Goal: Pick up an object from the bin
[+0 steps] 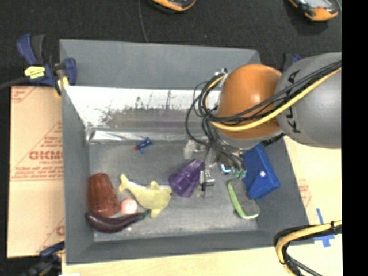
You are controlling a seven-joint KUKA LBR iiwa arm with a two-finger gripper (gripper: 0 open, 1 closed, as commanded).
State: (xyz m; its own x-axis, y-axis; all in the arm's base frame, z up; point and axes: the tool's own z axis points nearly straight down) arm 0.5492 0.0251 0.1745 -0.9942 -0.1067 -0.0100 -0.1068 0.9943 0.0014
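against the near wall of the grey metal bin (172, 247), in the left corner, crowd a dark purple eggplant toy (109, 222), small pink ball (129, 206), brown-red rounded block (101, 190) and pale yellow dolphin-shaped toy (148, 195). the mid-front floor is open. to the right, a thin green curved strip (240, 201) lies beside a blue boxy block (261, 174). the gripper (206, 172) hangs just beside a translucent purple lumpy plastic piece (186, 178) at centre; spread or pressed together, i cannot tell. farther back, a small blue scrap (144, 145) lies alone.

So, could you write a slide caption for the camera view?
Arm's pincer down in the grey bin, close beside a purple see-through toy at mid-floor, a blue block on its other side.
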